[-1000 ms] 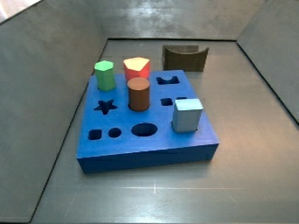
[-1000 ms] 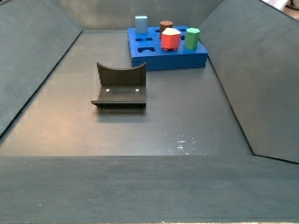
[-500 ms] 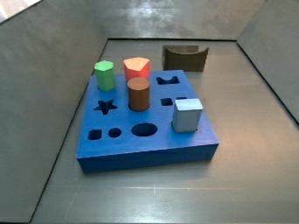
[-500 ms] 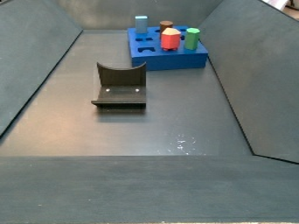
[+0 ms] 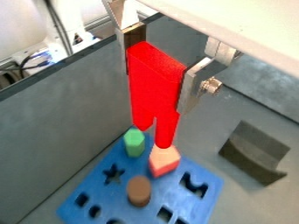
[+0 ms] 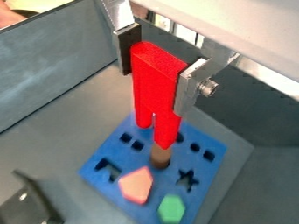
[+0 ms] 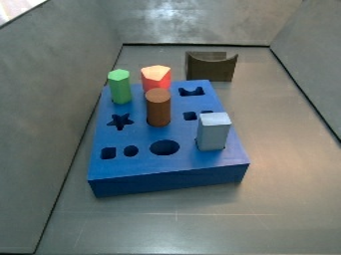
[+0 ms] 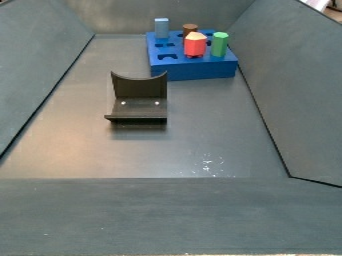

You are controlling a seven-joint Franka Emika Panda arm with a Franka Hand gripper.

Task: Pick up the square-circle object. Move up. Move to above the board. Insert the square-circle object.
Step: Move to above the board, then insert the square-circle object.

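In both wrist views my gripper (image 5: 156, 63) (image 6: 158, 66) is shut on the square-circle object (image 5: 153, 92) (image 6: 155, 92), a bright red tall block hanging with its two legs down. It hangs high above the board (image 5: 107, 194) (image 6: 114, 158), a thick blue block with shaped holes. Its legs overlap the reddish-brown cylinder (image 6: 156, 158) in a wrist view. The board also shows in both side views (image 7: 140, 169) (image 8: 201, 68). Neither side view shows the gripper or the red block.
On the board stand a green peg (image 7: 119, 86), a red-and-yellow pentagon peg (image 7: 156, 76), a reddish-brown cylinder (image 7: 158, 108) and a pale blue block (image 7: 213, 130). A dark olive curved block (image 7: 210, 66) (image 8: 136, 97) sits on the floor beside the board. Grey walls enclose the floor.
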